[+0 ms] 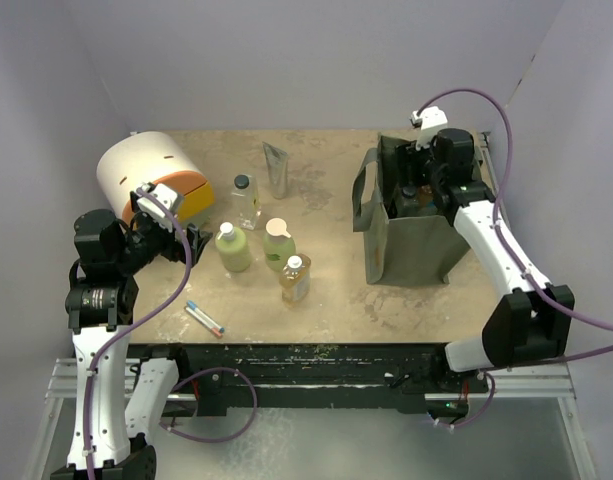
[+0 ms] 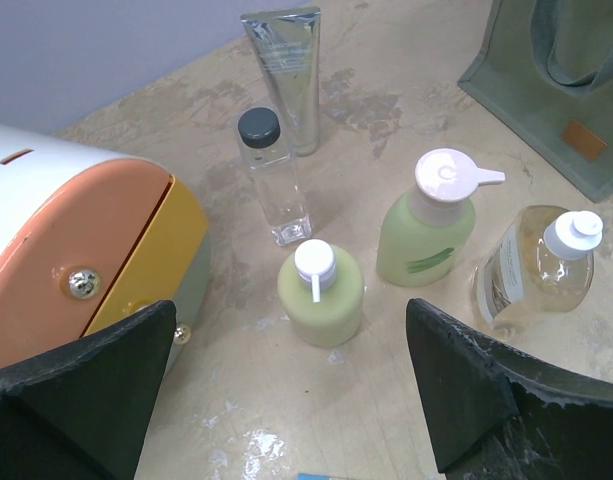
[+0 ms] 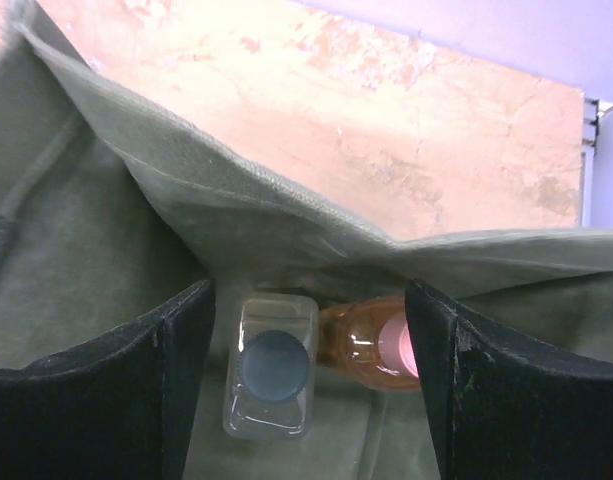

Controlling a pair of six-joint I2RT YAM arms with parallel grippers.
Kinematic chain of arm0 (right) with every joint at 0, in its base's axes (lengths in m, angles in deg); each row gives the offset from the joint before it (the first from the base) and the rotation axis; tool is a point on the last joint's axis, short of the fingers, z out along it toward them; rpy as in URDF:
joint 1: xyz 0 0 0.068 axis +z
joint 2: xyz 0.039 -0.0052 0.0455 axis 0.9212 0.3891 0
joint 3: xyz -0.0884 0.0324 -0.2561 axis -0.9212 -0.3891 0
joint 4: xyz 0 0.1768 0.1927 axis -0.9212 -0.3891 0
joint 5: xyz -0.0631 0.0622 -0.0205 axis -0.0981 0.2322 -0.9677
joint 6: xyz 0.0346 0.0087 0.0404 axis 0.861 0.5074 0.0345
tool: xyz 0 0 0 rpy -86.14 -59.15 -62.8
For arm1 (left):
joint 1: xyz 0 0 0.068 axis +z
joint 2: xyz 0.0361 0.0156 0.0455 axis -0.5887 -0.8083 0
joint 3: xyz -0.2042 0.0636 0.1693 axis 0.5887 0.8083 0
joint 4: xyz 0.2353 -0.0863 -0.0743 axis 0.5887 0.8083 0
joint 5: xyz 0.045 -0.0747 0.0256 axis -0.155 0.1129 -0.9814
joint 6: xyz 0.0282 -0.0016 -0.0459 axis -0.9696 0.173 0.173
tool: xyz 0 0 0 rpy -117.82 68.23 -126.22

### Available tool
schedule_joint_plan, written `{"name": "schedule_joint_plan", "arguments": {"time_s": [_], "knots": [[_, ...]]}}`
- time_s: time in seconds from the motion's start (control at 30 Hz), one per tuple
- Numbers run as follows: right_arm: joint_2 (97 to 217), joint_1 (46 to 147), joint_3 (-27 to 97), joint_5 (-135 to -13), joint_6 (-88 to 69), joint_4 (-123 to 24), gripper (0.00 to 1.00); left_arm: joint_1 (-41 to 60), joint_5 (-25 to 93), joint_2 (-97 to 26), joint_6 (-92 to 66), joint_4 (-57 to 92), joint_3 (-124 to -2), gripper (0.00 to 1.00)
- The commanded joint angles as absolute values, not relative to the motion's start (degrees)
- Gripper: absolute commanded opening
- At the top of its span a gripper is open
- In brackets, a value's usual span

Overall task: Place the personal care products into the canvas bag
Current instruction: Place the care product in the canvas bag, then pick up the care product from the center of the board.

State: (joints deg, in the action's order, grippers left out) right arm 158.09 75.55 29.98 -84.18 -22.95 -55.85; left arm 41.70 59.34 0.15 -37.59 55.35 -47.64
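Note:
The olive canvas bag (image 1: 411,235) stands at the right. My right gripper (image 3: 308,400) is open inside its mouth, above a clear black-capped bottle (image 3: 272,366) and an orange bottle (image 3: 371,342) on the bag floor. On the table stand a clear black-capped bottle (image 1: 245,200), a round pale green bottle (image 1: 232,248), a green pump bottle (image 1: 278,244), an amber bottle (image 1: 295,279) and a silver-grey tube (image 1: 277,168). My left gripper (image 2: 286,385) is open and empty, just short of the round green bottle (image 2: 321,292).
A white and orange domed box (image 1: 151,177) sits at the left, close to my left gripper. A thin stick with red and blue marks (image 1: 204,317) lies near the table's front edge. Purple walls enclose the table.

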Motion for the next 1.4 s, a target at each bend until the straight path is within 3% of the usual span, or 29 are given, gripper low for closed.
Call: {"name": "schedule_joint_plan", "arguments": {"time_s": [0.0, 0.37, 0.7, 0.93, 1.07, 1.37], "knots": [[154.28, 75.28, 35.06, -83.25, -23.94, -57.16, 0.79, 42.13, 58.34, -0.04, -38.70, 54.22, -48.29, 0.99], [149.04, 75.28, 43.30, -73.99, -27.01, -66.03, 0.82, 42.13, 57.95, -3.28, -41.16, 58.19, -52.00, 0.99], [146.78, 76.67, 52.02, -52.44, -33.86, -78.75, 0.85, 41.57, 57.18, -10.83, -49.69, 64.91, -57.84, 0.99], [141.86, 77.85, 51.36, -39.21, -37.26, -82.76, 0.85, 30.96, 52.64, -15.36, -53.15, 64.88, -58.18, 0.99], [140.21, 80.74, 50.93, -36.34, -42.72, -86.80, 0.84, 23.42, 53.20, -19.65, -55.36, 63.44, -60.31, 0.99], [142.92, 91.23, 51.71, -35.74, -53.38, -93.29, 0.86, 22.84, 59.63, -24.23, -59.47, 61.22, -60.85, 0.99]]}}
